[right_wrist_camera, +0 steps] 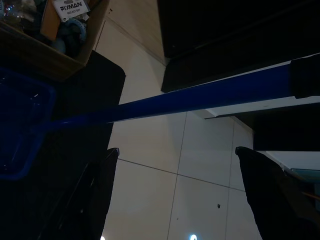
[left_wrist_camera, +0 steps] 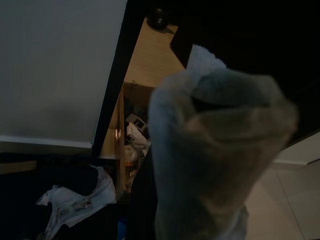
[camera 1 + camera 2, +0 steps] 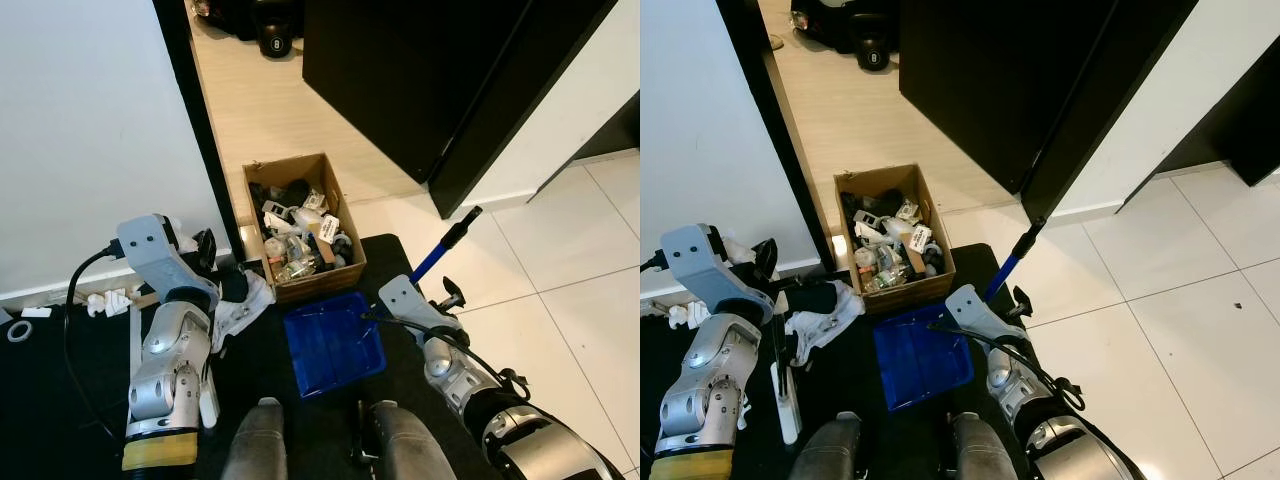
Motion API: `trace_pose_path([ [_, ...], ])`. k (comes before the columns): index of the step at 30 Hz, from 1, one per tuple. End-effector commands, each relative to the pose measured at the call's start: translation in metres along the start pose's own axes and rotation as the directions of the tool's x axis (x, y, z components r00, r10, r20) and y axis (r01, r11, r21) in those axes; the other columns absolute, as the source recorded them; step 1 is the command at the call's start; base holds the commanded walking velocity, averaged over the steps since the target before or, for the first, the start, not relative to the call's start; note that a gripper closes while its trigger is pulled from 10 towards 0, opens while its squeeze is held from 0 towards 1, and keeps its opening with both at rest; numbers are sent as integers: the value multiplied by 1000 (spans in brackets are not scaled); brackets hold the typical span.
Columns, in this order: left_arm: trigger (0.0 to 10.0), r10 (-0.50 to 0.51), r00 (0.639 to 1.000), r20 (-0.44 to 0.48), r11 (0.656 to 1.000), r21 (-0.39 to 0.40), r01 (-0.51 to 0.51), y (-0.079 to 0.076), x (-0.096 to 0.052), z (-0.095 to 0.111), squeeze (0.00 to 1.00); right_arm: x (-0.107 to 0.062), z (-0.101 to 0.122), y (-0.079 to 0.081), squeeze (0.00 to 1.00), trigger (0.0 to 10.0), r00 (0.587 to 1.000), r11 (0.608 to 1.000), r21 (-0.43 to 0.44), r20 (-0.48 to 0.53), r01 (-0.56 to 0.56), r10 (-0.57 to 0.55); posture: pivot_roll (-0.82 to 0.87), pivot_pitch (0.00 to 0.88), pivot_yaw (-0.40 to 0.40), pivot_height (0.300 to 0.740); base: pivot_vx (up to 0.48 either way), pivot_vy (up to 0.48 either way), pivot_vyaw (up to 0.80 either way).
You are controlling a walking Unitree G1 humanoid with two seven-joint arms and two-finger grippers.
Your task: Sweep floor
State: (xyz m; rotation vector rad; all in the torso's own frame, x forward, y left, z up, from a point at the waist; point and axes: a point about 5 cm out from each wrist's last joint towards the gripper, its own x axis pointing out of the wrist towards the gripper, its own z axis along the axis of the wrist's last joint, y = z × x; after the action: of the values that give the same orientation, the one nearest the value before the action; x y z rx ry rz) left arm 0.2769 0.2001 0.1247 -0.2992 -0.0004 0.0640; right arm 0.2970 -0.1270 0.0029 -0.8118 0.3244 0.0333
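Note:
A blue dustpan (image 3: 333, 345) lies on a black mat (image 3: 60, 400) just in front of my feet. Its blue handle (image 3: 440, 255), tipped in black, slants up to the right over the white tiles. My right gripper (image 1: 176, 150) is open, and the handle (image 1: 200, 97) runs across just beyond its fingertips without touching them. My left gripper (image 3: 205, 250) is raised by the dark door frame, left of the box. In the left wrist view a grey-white cloth (image 2: 220, 150) sits close to the lens and hides the gripper. A crumpled white cloth (image 3: 243, 305) lies on the mat below that arm.
An open cardboard box (image 3: 285, 168) of mixed junk stands in the doorway, just beyond the dustpan. A dark door (image 3: 400, 80) stands open at right, with a kettlebell (image 3: 275, 40) beyond it. White scraps (image 3: 110, 300) lie by the wall. A white stick (image 3: 785, 400) rests on the mat.

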Motion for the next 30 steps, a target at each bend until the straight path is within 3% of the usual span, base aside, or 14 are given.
trace_pose_path([
  [1, 10000, -6, 1000, 17, 1000, -2, 6, -4, 0, 2, 0, -3, -10, 2, 0, 10000, 1000, 1000, -6, -28, -11, 11, 114, 206, -88, 740, 0, 0, 0],
  [30, 10000, -14, 1000, 16, 1000, 3, 14, -4, 2, 4, 0, -4, -9, 4, 0, 10000, 1000, 1000, -5, -28, -13, 13, 117, 204, -83, 740, 0, 0, 0],
])
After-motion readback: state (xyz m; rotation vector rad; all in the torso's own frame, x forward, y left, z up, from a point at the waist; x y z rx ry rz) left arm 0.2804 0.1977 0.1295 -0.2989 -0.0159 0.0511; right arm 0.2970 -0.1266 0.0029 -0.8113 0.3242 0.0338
